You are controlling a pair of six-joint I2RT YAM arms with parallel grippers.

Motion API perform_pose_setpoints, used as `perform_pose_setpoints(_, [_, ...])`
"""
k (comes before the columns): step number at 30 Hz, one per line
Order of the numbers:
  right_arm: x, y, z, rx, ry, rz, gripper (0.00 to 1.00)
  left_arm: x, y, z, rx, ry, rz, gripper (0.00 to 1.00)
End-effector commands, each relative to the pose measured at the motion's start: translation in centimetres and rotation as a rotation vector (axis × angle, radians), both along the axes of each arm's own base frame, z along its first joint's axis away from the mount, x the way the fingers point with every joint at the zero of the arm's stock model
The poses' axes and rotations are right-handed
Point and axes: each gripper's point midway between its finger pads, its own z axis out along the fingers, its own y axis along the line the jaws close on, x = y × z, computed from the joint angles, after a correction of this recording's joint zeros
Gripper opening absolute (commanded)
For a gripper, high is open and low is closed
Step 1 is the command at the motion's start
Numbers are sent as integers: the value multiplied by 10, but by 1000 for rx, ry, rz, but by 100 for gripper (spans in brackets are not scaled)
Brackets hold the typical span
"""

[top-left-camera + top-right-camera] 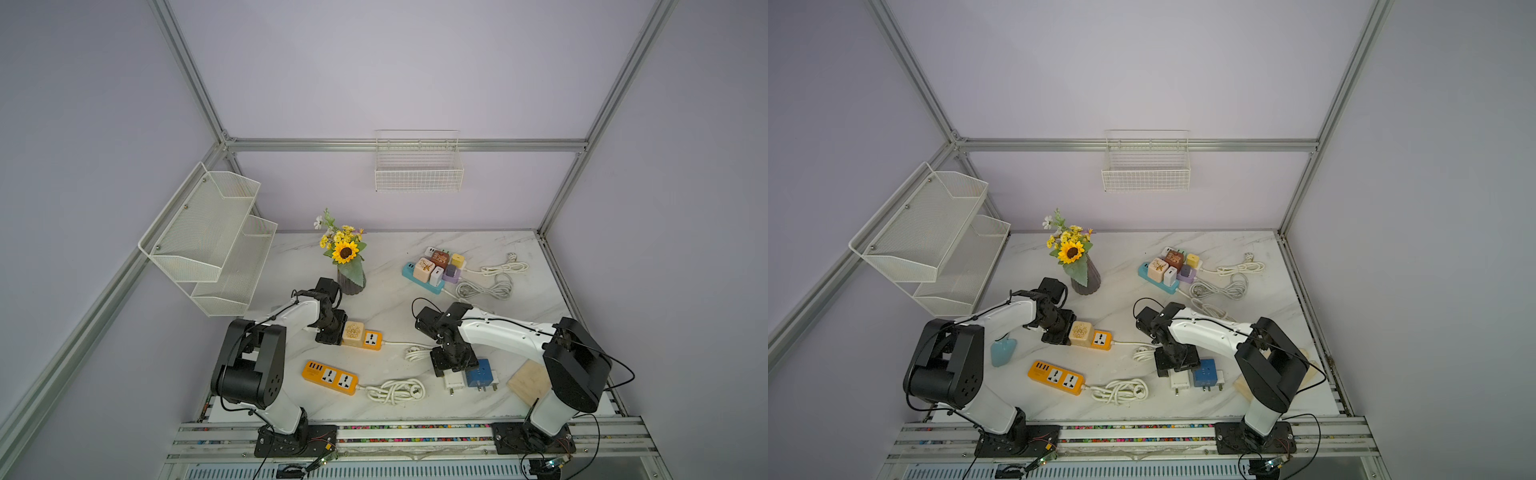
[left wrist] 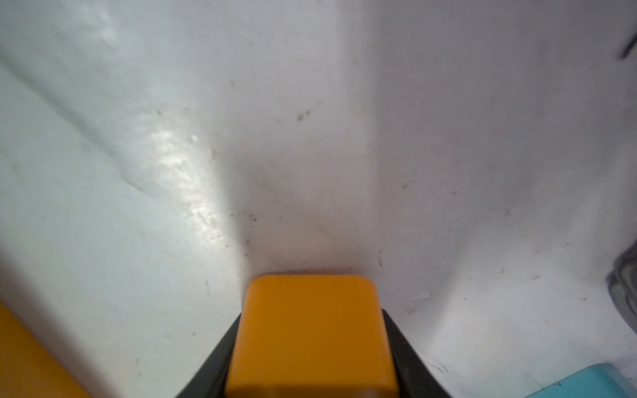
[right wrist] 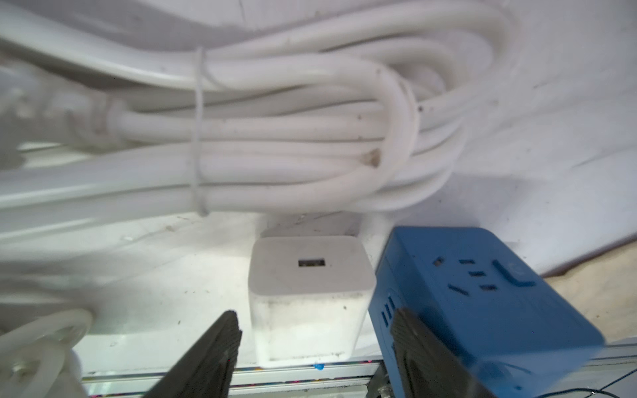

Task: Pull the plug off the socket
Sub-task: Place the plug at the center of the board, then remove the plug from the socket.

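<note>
The left gripper [image 1: 334, 332] is pinched tight on one end of an orange power strip [image 2: 310, 327]; in the left wrist view its black fingers [image 2: 408, 358] press both sides of the strip at the lower centre of the frame. A beige plug [image 1: 353, 333] sits plugged into that strip just right of the gripper, left of centre in the lower half of both top views, with one free socket beyond it. The right gripper [image 3: 315, 320] is spread wide, its fingers standing on either side of a white charger [image 3: 310, 262] that lies on the desk [image 1: 395, 299]; a gap shows at the left finger [image 3: 220, 344]. A blue adapter [image 3: 482, 282] lies just beside the charger, partly behind the right finger, and a tied coil of white cable [image 3: 275, 138] fills the upper part of that frame. The vase [image 1: 351, 282] above the left gripper holds a sunflower and smaller flowers. In the upper right of the desk a teal power strip [image 1: 419, 279] carries a cluster of coloured plugs. A second orange strip [image 1: 330, 377] lies below the held one.
</note>
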Motion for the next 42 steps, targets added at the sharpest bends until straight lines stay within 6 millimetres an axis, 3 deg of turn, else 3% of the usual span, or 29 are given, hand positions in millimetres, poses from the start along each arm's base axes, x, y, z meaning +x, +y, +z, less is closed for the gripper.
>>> perform_pose_setpoints(1, [26, 13, 43, 100, -164, 27, 75, -8, 20, -6, 110, 46, -29, 0])
perform_pose_setpoints(4, [51, 39, 76, 234, -316, 142, 75, -8, 20, -6, 111, 53, -34, 0])
perform_pose_setpoints(7, [70, 79, 112, 430, -500, 352, 77, -8, 20, -6, 111, 61, -36, 0])
perform_pose_setpoints(10, [77, 121, 146, 645, -716, 613, 79, -9, 19, -7, 106, 68, -38, 0])
perform_pose_setpoints(13, [76, 154, 164, 772, -937, 858, 88, -9, 18, -8, 101, 78, -41, 0])
perform_pose_setpoints(16, [81, 188, 152, 781, -1014, 1048, 92, -10, 18, -9, 101, 85, -41, 0])
perform_pose_setpoints(19, [89, 219, 131, 770, -979, 1140, 92, -12, 18, -9, 100, 95, -47, 0])
perform_pose_setpoints(22, [91, 238, 116, 757, -1001, 1179, 94, -14, 17, -9, 95, 105, -56, 0])
perform_pose_setpoints(33, [84, 273, 70, 763, -893, 1216, 95, -13, 16, -9, 92, 107, -60, 0])
perform_pose_setpoints(42, [88, 288, 51, 773, -832, 1177, 92, -13, 16, -9, 90, 109, -66, 0])
